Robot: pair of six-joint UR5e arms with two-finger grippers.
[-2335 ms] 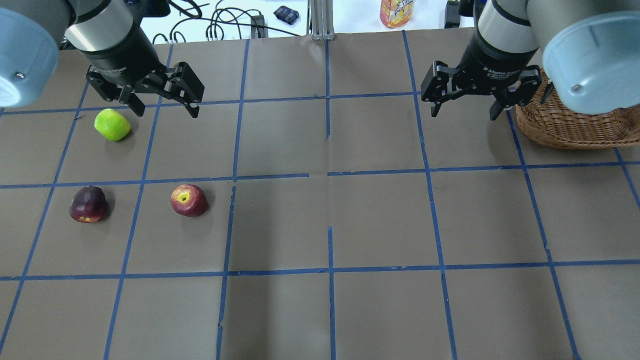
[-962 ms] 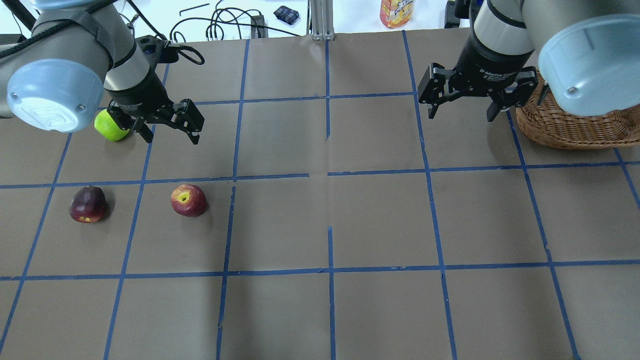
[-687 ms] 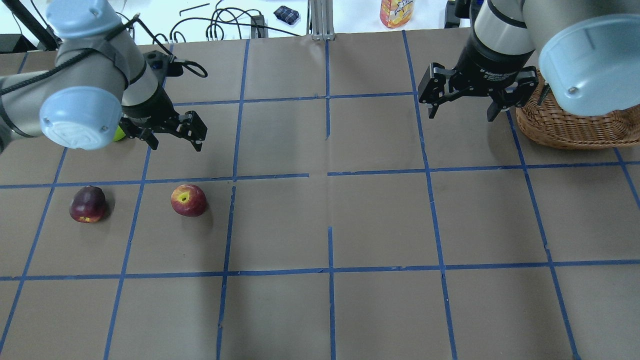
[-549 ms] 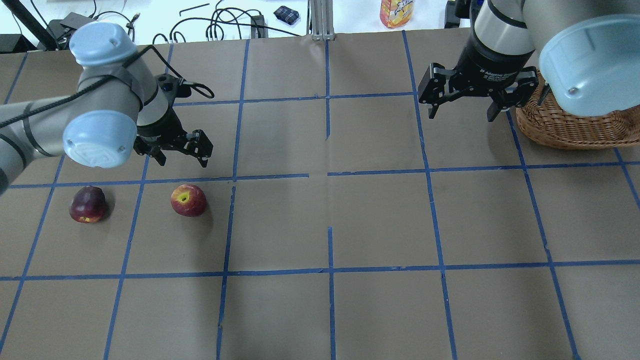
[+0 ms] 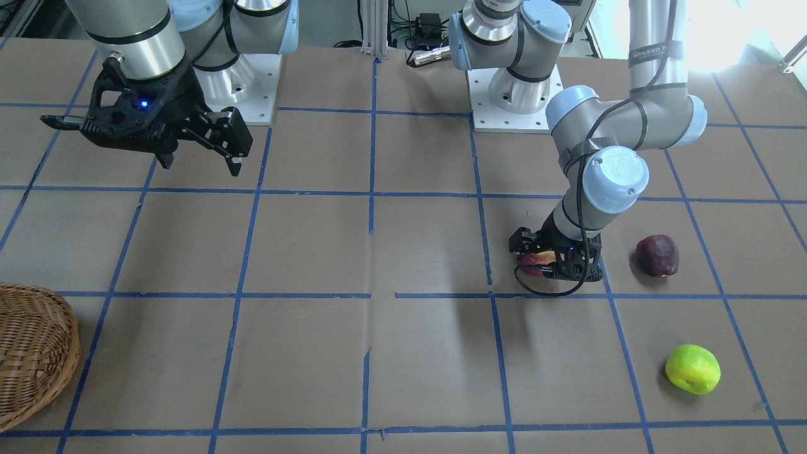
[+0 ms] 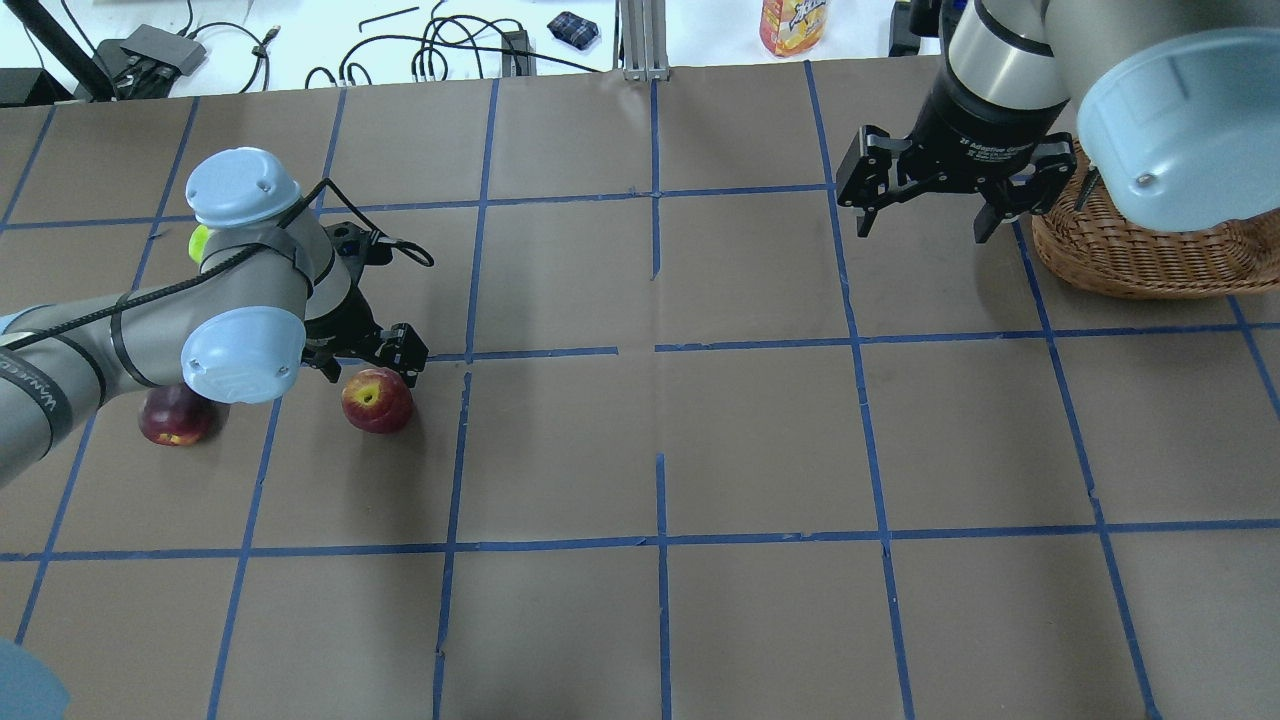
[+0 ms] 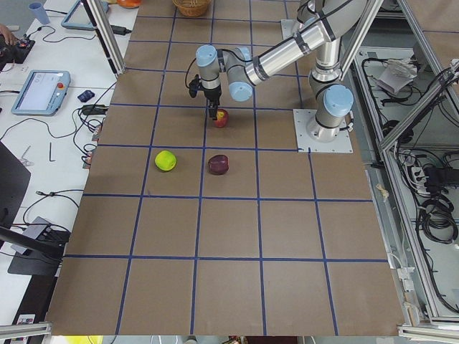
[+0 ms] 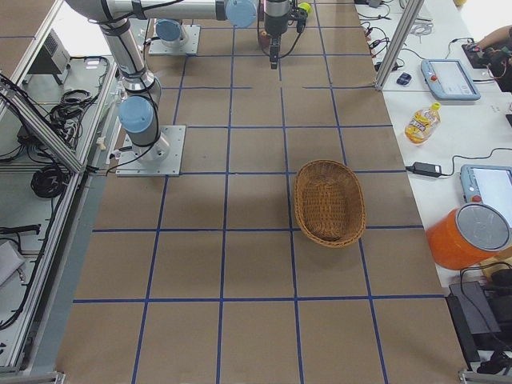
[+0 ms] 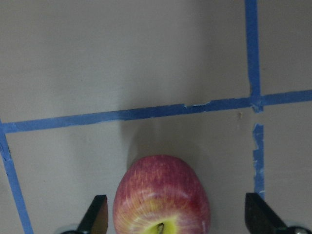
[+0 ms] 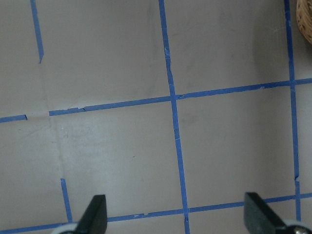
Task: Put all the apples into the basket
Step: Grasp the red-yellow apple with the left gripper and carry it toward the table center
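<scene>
The red apple [image 6: 377, 400] with a yellowish stem dimple lies on the brown table. My left gripper [image 6: 370, 376] is open and low over it, one finger on each side, as the left wrist view shows around the apple [image 9: 162, 197]. The maroon apple [image 6: 172, 417] lies left of it, partly behind my left arm's elbow. The yellow-green apple [image 5: 692, 369] lies farther out; overhead only a sliver [image 6: 199, 240] shows. The wicker basket [image 6: 1150, 250] stands at the far right. My right gripper [image 6: 925, 230] is open and empty, hovering just left of the basket.
Blue tape lines [image 6: 657, 345] grid the table. An orange drink bottle [image 6: 793, 25] and cables [image 6: 440, 45] lie beyond the far edge. Both robot bases [image 5: 514, 94] stand at the near side.
My left arm has swung from beside the green apple and dropped so its open gripper straddles the red apple. The right gripper has barely moved. No apple has moved.
</scene>
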